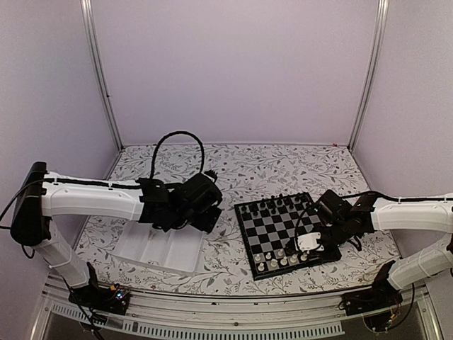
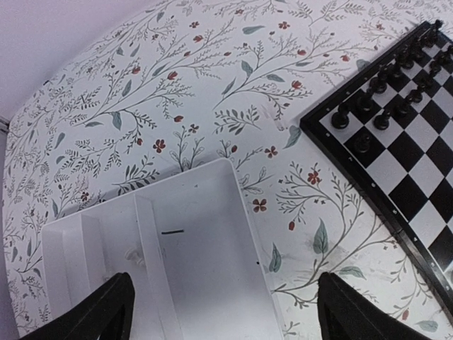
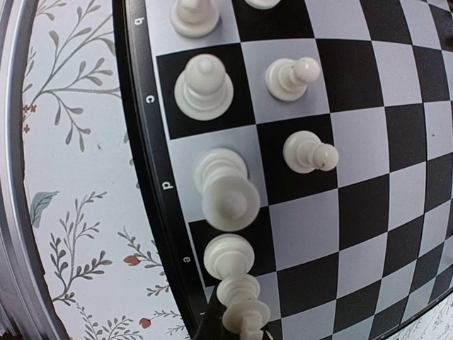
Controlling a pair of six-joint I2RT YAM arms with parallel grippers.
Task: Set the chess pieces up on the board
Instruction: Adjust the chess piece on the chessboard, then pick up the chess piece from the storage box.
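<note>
- Board: small square, black and grey-white checks, black border. Small white file letters b–e are readable along the near edge in the right wrist view. It lies flat on the floral tablecloth.
- Black pieces: tiny figurines, each narrower than its square, standing in rows along the board's far edge. The left wrist view shows them upright at that end.
- Cream-white pieces: grouped along the board's near edge. Up close they are glossy and turned, with round heads. Bigger ones stand on the squares next to the border and a few pawns one row further in.
- Right gripper: low over the board's near-right corner, above the cream rows, jaws pressed together. One cream piece sits right at the fingers at the bottom of the wrist view – cannot tell if it's pinched.
- Left gripper: off the board's left side, jaws spread wide with nothing between them. Its fingers hang over the white compartment tray.
- Tray: near the board's left edge, not touching it.
</note>
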